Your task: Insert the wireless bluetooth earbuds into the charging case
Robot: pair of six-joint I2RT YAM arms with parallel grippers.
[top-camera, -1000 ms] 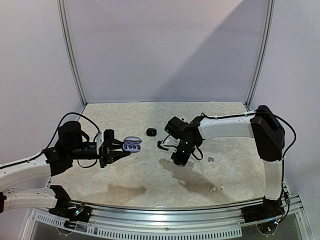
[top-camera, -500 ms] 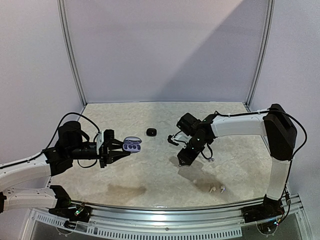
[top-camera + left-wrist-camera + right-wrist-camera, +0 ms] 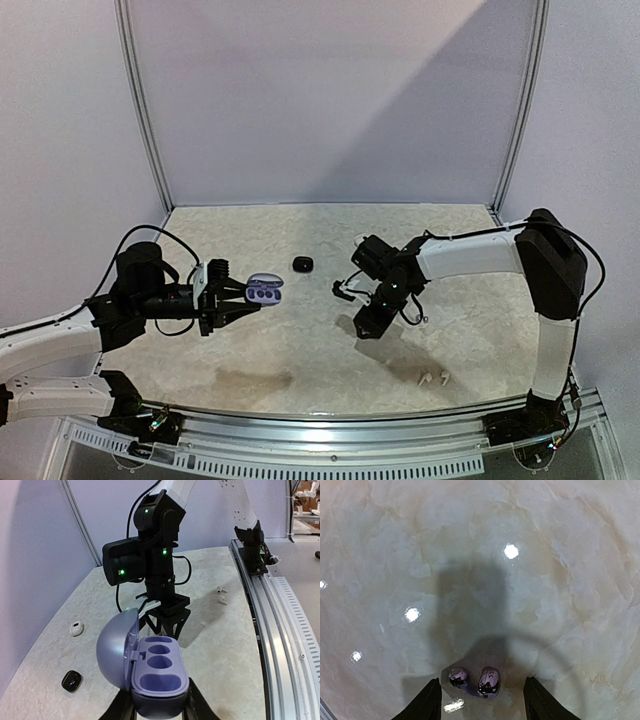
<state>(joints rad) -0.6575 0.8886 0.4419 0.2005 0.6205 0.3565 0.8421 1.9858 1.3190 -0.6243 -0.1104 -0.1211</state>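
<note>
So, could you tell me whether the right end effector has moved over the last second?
Yes. The right end effector has shifted rightward, farther from the small black object.

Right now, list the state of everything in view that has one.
purple case: lid open, wells empty, held off the table.
left tool: shut on the purple case.
right tool: open, above the purple earbuds, gripping nothing.
purple earbuds: loose on the table, side by side.
white earbuds: loose on the table.
black case: on the table, looks closed.
white case: on the table, looks closed.
</note>
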